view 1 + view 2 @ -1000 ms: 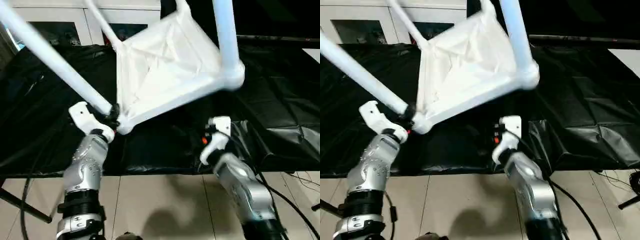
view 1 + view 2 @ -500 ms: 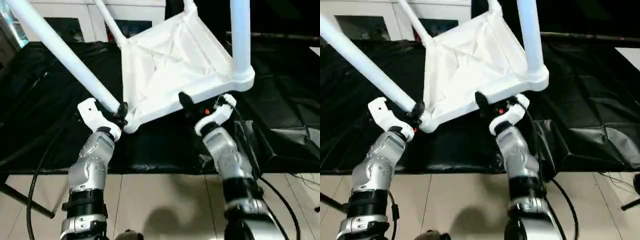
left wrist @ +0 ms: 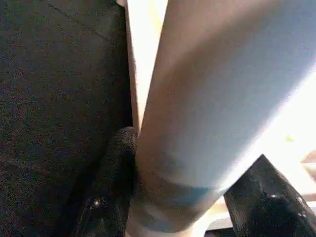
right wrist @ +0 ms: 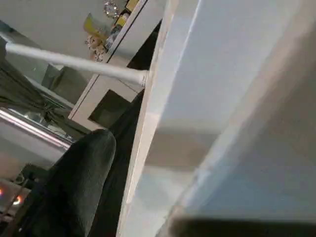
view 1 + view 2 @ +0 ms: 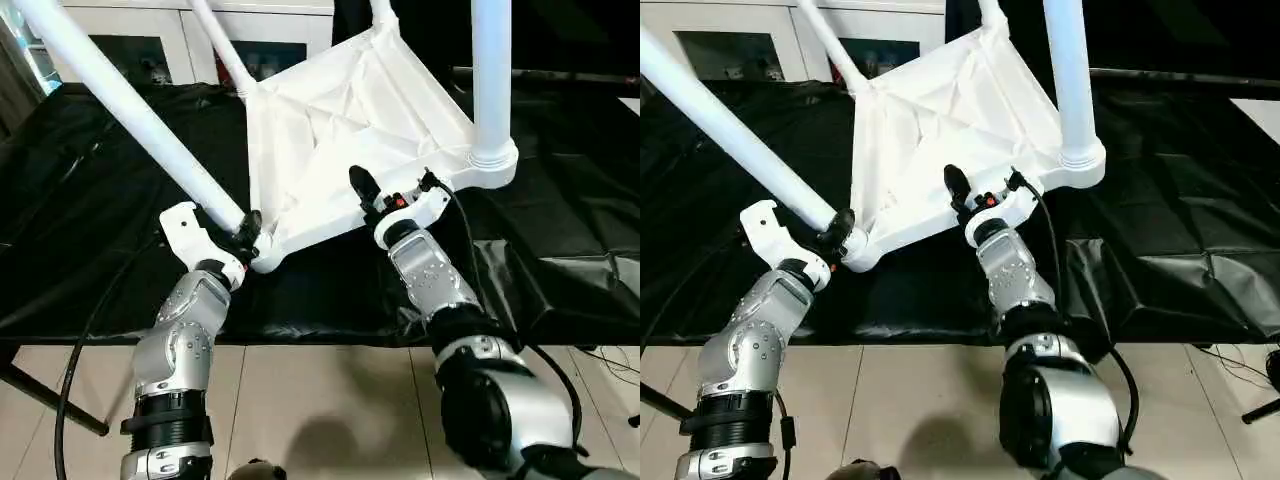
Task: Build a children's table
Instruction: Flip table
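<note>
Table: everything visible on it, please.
The table is white plastic, upside down and tilted over a black sheet, ribbed underside facing the head camera. Legs rise from all four corner sockets: one long leg slants toward the upper left, another stands nearly upright. The left pincer is clamped on the slanting leg just above its socket. The right pincer straddles the near rim, one finger lying on the underside.

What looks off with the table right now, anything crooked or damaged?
No damage shows. The table top sits upside down and tilted on the black cover, its legs pointing different ways. The left gripper clamps one leg at its socket; the right gripper straddles the near edge.
</note>
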